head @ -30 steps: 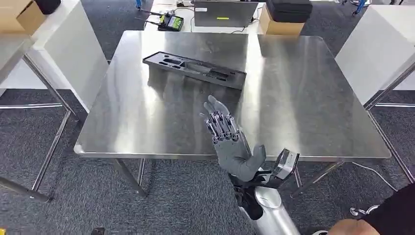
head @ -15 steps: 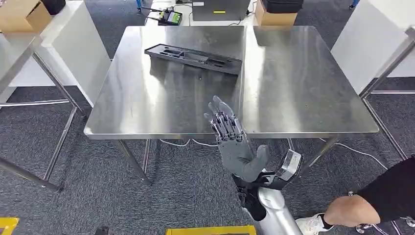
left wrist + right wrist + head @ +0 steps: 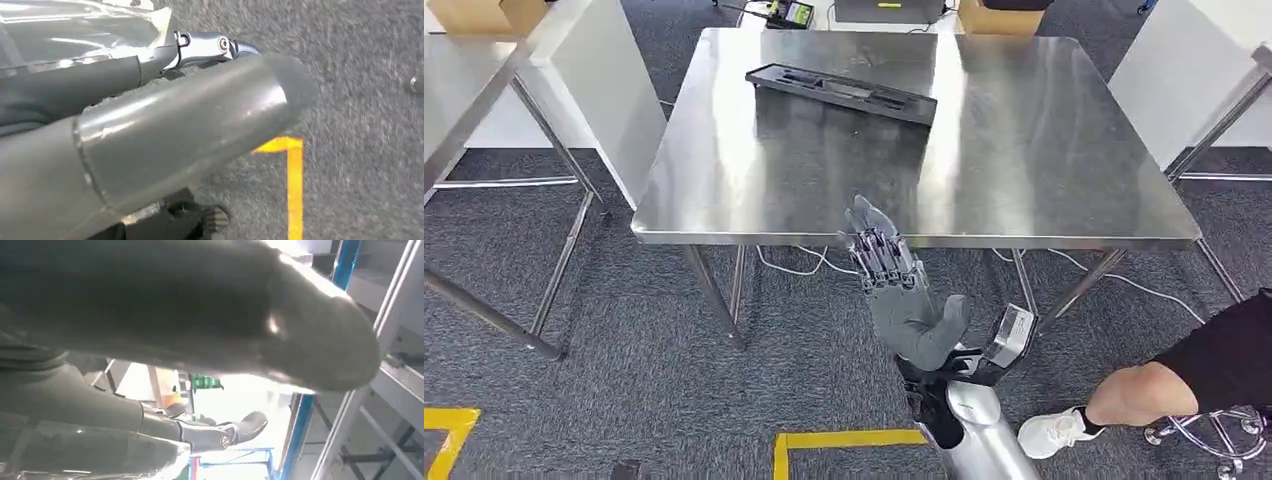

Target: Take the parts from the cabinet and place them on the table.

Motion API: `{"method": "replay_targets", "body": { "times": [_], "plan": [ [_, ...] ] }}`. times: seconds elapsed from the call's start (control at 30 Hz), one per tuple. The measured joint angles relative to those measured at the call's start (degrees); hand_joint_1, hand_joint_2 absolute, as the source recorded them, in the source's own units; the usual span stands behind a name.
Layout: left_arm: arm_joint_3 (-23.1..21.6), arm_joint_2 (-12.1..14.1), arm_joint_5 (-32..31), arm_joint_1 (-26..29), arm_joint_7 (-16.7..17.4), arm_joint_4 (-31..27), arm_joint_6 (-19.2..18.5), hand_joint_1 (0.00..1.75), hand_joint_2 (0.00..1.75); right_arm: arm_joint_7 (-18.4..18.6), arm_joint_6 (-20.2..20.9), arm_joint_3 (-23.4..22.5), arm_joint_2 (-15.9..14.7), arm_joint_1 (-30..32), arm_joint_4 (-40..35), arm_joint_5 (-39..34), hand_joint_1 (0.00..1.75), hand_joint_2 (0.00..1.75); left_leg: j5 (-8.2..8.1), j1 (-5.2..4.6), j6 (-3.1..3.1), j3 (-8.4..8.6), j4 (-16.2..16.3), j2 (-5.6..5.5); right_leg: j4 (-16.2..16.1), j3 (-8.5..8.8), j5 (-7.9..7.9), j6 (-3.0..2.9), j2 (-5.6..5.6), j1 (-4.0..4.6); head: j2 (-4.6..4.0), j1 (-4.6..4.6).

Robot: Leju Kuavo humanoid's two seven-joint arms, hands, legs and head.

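Head view. Right hand (image 3: pixel 902 290) raised palm-up in front of the near edge of the steel table (image 3: pixel 1044 150), fingers (image 3: pixel 874 245) extended and a little apart, thumb out to the side. It holds nothing and touches nothing; the fingertips overlap the table edge in the picture, but contact cannot be judged. Hand is grey with darker ribbed fingers, on a silver arm.

Table: rectangular brushed-steel top, glossy with broad light streaks, thin metal legs. On its far half, left of the middle, lies the parts tray (image 3: pixel 842 92): long, flat, black, with shaped recesses, set at a slant. What sits in the recesses is too small to tell. Beyond the far edge of the table: a green-faced device (image 3: pixel 790 14), a cardboard box (image 3: pixel 996 16). Floor around the table is dark grey carpet with yellow tape lines (image 3: pixel 844 440) on the near side. Right of the table's near corner, a person's leg (image 3: pixel 1139 392) in a white shoe beside a chrome stool base (image 3: pixel 1214 440).

Left wrist view. Left hand (image 3: pixel 150 135) shows as a thick smooth grey thumb, with a darker finger and chrome link behind it; grey carpet beyond. Nothing seen in it, but how far the fingers are spread cannot be told.

Right wrist view. Big dark thumb, blurred, close to the lens; a darker finger (image 3: pixel 220 432) extended beyond it, nothing held. Pale metal framing and a blue upright (image 3: pixel 300 425) behind.
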Motion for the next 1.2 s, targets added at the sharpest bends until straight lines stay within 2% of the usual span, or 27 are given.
{"method": "replay_targets", "body": {
  "times": [0.03, 0.07, 0.1, 0.27, 0.33, 0.37, 0.4, 0.47, 0.5, 0.57, 0.6, 0.63, 0.67, 0.7, 0.73, 0.77, 0.8, 0.83, 0.87, 0.93, 0.97, 1.0, 1.03, 1.07, 1.13, 1.17, 1.2],
  "plan": [
    [0.0, 0.0, 0.1, 0.0, 0.0, 0.0, 0.1, 0.00, 0.00, 0.0, 0.0, -0.1, 0.0, 0.0, 0.1, 0.0, 0.00, 0.00, 0.67, -0.11, 0.25, -0.83, 0.0, 0.03, 4.3, -1.09, -2.50, -0.31, 0.06, 0.00, -0.02, 0.11],
    [0.0, 0.0, 0.1, 0.0, 0.0, 0.0, 0.1, 0.00, 0.00, 0.0, 0.0, -0.1, -0.1, 0.0, 0.2, 0.0, 0.00, 0.00, 1.24, -0.31, 0.36, -1.57, 0.0, 0.06, 7.8, -1.87, -3.92, -0.27, 0.09, 0.01, 0.00, 0.09],
    [0.0, 0.0, 0.1, 0.0, 0.0, 0.0, 0.2, 0.00, 0.00, 0.0, 0.0, -0.2, -0.1, 0.0, 0.2, 0.0, 0.00, 0.00, 1.52, -0.38, 0.41, -1.95, 0.0, 0.09, 9.2, -2.07, -4.30, -0.12, 0.10, 0.02, 0.00, 0.11],
    [0.0, 0.0, 0.1, 0.0, 0.0, 0.0, 0.2, 0.00, 0.00, 0.0, 0.0, -0.2, -0.1, 0.0, 0.2, 0.0, 0.00, 0.00, 1.65, -0.40, 0.42, -2.12, 0.0, 0.10, 9.7, -2.09, -4.37, -0.05, 0.12, 0.02, 0.00, 0.13],
    [0.0, 0.0, 0.1, 0.0, 0.0, 0.0, 0.2, 0.00, 0.00, 0.0, 0.0, -0.2, -0.2, 0.0, 0.4, 0.0, 0.00, 0.00, 2.59, -0.63, 0.39, -3.29, 0.1, 0.11, 10.8, -1.04, -3.46, 0.53, 0.18, 0.18, 0.00, 0.09],
    [0.0, 0.0, 0.1, 0.0, -0.2, 0.0, 0.2, 0.00, 0.00, 0.0, 0.0, -0.2, -0.2, -0.1, 0.4, 0.0, 0.00, 0.00, 4.76, -0.76, -0.09, -5.73, 0.1, 0.04, 0.1, 8.32, 0.74, 1.20, 0.18, 0.70, 0.00, 0.13],
    [0.0, 0.0, 0.1, 0.1, -0.4, 0.0, 0.2, 0.00, 0.00, -0.1, 0.0, -0.1, 0.0, -0.5, 0.5, 0.0, 0.00, 0.00, 6.81, -0.89, -1.14, -6.02, -0.4, 0.15, -8.7, 12.86, -1.96, -0.54, 0.30, 1.66, 0.00, 0.09],
    [0.0, 0.0, 0.1, 0.2, -0.5, 0.0, 0.2, 0.00, 0.00, -0.2, 0.0, -0.1, 0.0, -0.5, 0.6, 0.0, 0.00, 0.00, 7.93, -0.91, -1.68, -6.14, -0.9, -0.01, -8.6, 12.15, -1.13, -1.32, 0.32, 1.62, -0.02, 0.13],
    [0.0, 0.2, 0.1, 0.3, -0.6, 0.0, 0.3, 0.00, 0.00, -0.2, -0.2, -0.1, 0.0, -0.6, 0.7, 0.0, 0.00, 0.00, 6.96, -0.47, -1.97, -6.59, -0.5, -0.07, -8.8, 11.88, -0.34, -1.88, 0.06, 0.39, -0.02, 0.07],
    [0.0, 0.1, 0.1, 0.5, -0.6, 0.0, 0.2, 0.00, 0.00, -0.2, -0.7, -0.1, 0.1, -0.6, 0.8, 0.1, 0.00, 0.00, -0.33, -0.34, -2.44, -7.76, 4.3, -0.03, -8.7, 11.11, 0.94, -3.19, -0.14, 0.71, 0.00, -0.22],
    [0.0, 0.1, 0.1, 0.5, -0.6, 0.0, 0.2, 0.00, 0.00, -0.2, -1.1, -0.1, 0.1, -0.6, 0.8, 0.2, 0.00, 0.00, -3.61, -0.30, -2.70, -8.60, 8.4, -0.04, -8.7, 10.42, 1.57, -3.32, -0.16, 0.79, 0.00, -0.28],
    [0.0, 0.2, 0.1, 0.5, -0.7, 0.0, 0.3, 0.00, 0.00, -0.3, -1.6, -0.1, 0.1, -0.5, 0.9, 0.5, 0.00, 0.00, -5.87, -0.28, -3.02, -9.35, 12.7, -0.05, -8.6, 9.61, 2.29, -3.30, -0.19, 0.88, 0.00, -0.24],
    [0.0, 0.2, 0.1, 0.5, -0.7, 0.0, 0.3, 0.00, 0.00, -0.5, -2.5, -0.2, 0.1, -0.3, 0.9, 0.9, 0.00, 0.00, -6.23, -0.24, -3.24, -9.62, 15.8, -0.04, -8.5, 8.79, 2.83, -3.20, -0.21, 0.90, 0.00, -0.24],
    [0.0, 0.2, 0.1, 0.6, -0.7, 0.0, 0.4, 0.00, 0.00, -0.6, -3.2, -0.2, 0.0, 0.0, 1.0, 1.3, 0.00, 0.00, -5.02, -0.12, -3.41, -8.88, 16.9, -0.03, -8.3, 7.98, 3.37, -3.01, -0.21, 0.89, -0.02, -0.26],
    [0.0, 0.2, 0.2, 0.6, -0.8, 0.0, 0.4, 0.00, 0.00, -0.9, -4.5, -0.3, 0.0, 0.4, 1.0, 2.0, 0.00, 0.00, -2.89, 0.09, -3.49, -6.65, 15.1, -0.01, -8.1, 7.14, 3.75, -2.80, -0.22, 0.84, -0.02, -0.28],
    [0.1, 0.2, 0.4, 0.6, -1.0, 0.0, 0.5, 0.00, 0.00, -1.1, -6.2, -0.4, 0.0, 0.8, 1.0, 2.8, 0.00, 0.00, -1.28, 0.27, -3.50, -3.64, 11.5, -0.01, -7.7, 6.52, 3.99, -2.45, -0.22, 0.73, 0.00, -0.22],
    [0.1, 0.2, 0.7, 0.6, -1.1, 0.0, 0.6, 0.00, 0.00, -1.3, -7.7, -0.6, 0.0, 1.1, 1.0, 3.8, 0.00, 0.00, -0.56, 0.42, -3.49, 0.03, 6.7, -0.01, -7.2, 5.96, 4.12, -2.24, -0.22, 0.70, -0.02, -0.26],
    [0.1, 0.2, 0.9, 0.6, -1.3, 0.0, 0.7, 0.00, 0.00, -1.4, -10.0, -0.9, 0.0, 1.4, 1.0, 5.3, 0.00, 0.00, -2.78, 0.47, -3.52, 2.60, 2.5, -0.11, -6.8, 5.42, 4.25, -1.99, -0.25, 0.76, 0.00, -0.33],
    [0.2, 0.2, 1.1, 0.7, -1.7, 0.0, 0.8, 0.00, 0.00, -1.4, -13.8, -1.4, 0.1, 1.9, 1.0, 7.6, 0.00, 0.00, -2.97, 0.01, -3.23, 3.78, 0.5, -0.41, -6.4, 5.07, 4.52, -1.58, -0.29, 1.15, 0.00, -0.16],
    [0.2, 0.2, 1.5, 1.3, -2.3, 0.0, 1.0, 0.00, 0.00, -1.4, -20.1, -2.7, 0.1, 3.3, 1.1, 11.8, 0.00, 0.00, -2.81, -0.39, -2.85, 3.23, 0.4, -0.36, -6.6, 4.84, 5.33, -0.45, -0.40, 1.07, 0.00, -0.15],
    [0.3, 0.2, 1.9, 1.7, -2.5, 0.0, 1.0, 0.00, 0.00, -1.2, -22.7, -3.4, 0.1, 4.0, 1.3, 13.4, 0.00, 0.00, -2.45, -0.57, -2.29, 3.06, 0.3, -0.32, -6.7, 4.75, 5.75, -0.13, -0.38, 1.01, 0.00, -0.13],
    [0.6, 0.2, 2.0, 2.0, -2.8, 0.0, 1.0, 0.00, 0.00, -1.1, -25.4, -4.0, 0.0, 4.9, 1.8, 15.3, 0.00, 0.00, -1.50, -0.07, -0.95, 2.79, -0.6, 0.00, -6.3, 4.37, 5.44, 0.25, -0.25, 1.42, 0.00, -0.09],
    [0.8, 0.2, 2.1, 2.1, -2.9, 0.0, 1.0, 0.00, 0.00, -1.1, -27.4, -4.8, 0.0, 5.8, 2.4, 16.6, 0.00, 0.00, -0.86, -0.38, -0.31, 2.19, -0.8, 0.22, -5.2, 3.51, 3.58, -0.04, -0.03, 1.14, -0.02, -0.18],
    [1.0, 0.2, 2.2, 2.2, -3.1, 0.0, 1.0, 0.00, 0.00, -0.9, -29.4, -5.5, -0.1, 6.6, 3.2, 18.0, 0.00, 0.00, -0.25, -0.34, 0.45, 1.41, -0.8, 0.26, -2.4, 2.30, 0.81, -0.67, 0.10, 1.11, 0.00, 0.11],
    [1.5, 0.4, 2.5, 2.5, -3.4, 0.0, 1.1, 0.00, 0.00, -0.8, -31.5, -6.9, -0.4, 8.5, 4.9, 19.4, 0.00, 0.00, 1.08, -0.43, 0.55, -0.40, -0.8, 0.23, 6.3, -0.01, -4.42, -1.10, 0.14, 0.84, 0.00, 0.17],
    [1.6, 0.4, 2.6, 2.7, -3.4, 0.0, 1.1, 0.00, 0.00, -0.8, -31.9, -7.4, -0.5, 9.2, 5.5, 19.6, 0.00, 0.00, 1.71, -0.46, 0.53, -1.25, -0.7, 0.25, 9.5, -0.59, -5.46, -0.84, 0.15, 0.76, 0.00, 0.22],
    [1.6, 0.4, 2.6, 3.0, -3.5, 0.0, 1.1, 0.00, 0.00, -0.9, -32.2, -7.9, -0.6, 9.9, 6.1, 19.8, 0.00, 0.00, 2.49, -0.47, 0.39, -2.23, -0.7, 0.33, 10.9, -0.19, -5.05, -0.19, 0.15, 0.67, 0.00, 0.22]
  ]
}}
